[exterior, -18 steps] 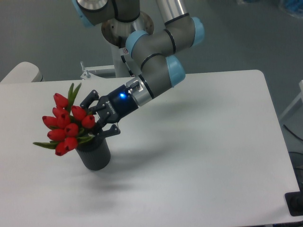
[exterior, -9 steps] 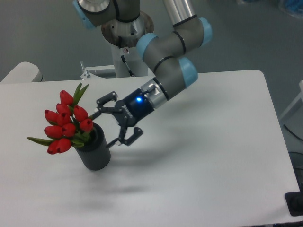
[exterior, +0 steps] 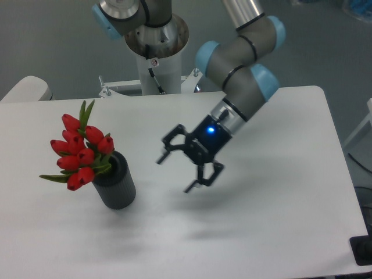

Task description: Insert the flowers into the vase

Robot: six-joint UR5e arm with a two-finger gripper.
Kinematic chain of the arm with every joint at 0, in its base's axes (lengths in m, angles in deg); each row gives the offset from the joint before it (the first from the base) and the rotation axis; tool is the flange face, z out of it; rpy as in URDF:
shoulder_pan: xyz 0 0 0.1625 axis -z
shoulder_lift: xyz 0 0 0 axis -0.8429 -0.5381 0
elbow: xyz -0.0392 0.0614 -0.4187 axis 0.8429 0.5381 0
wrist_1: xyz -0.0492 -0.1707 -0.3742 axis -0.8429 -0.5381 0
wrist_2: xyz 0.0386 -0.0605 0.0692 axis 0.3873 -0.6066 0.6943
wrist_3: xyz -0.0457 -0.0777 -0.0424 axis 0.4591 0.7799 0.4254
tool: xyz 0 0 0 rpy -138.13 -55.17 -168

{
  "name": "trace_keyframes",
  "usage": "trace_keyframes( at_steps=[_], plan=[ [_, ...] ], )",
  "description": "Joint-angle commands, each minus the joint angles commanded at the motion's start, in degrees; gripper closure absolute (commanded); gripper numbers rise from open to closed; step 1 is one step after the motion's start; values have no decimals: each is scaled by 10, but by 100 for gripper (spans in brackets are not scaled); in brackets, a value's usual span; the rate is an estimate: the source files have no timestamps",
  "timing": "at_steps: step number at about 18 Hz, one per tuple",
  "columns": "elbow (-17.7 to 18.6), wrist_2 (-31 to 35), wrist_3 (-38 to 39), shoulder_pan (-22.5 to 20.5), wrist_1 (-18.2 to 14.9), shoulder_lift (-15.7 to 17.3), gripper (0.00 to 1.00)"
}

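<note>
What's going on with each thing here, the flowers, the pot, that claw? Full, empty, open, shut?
flowers: standing in the vase, leaning left, held by nothing
vase: upright on the table, holding the flowers
gripper: open, empty, hanging above the table to the right of the vase
table: white, carrying the vase

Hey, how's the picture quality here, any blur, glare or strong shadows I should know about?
Fixed camera view: even, soft lighting with no glare on the white table; faint diffuse shadows lie under the open gripper and beside the vase. The flowers look slightly soft, the red petals saturated with little detail. A blue light glows on the gripper's body. The room behind is dim.
</note>
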Motion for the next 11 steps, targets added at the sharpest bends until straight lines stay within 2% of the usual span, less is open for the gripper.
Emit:
trace_keyframes(
  at_steps=[4,7,9,11],
  plan=[
    [-40,98,-1,4,0,-13,0],
    [-72,208,-4,12,-3,-22,0],
    [-85,292,-9,18,-9,-26,0],
    [-96,330,-11,18,-24,-26,0]
  ],
)
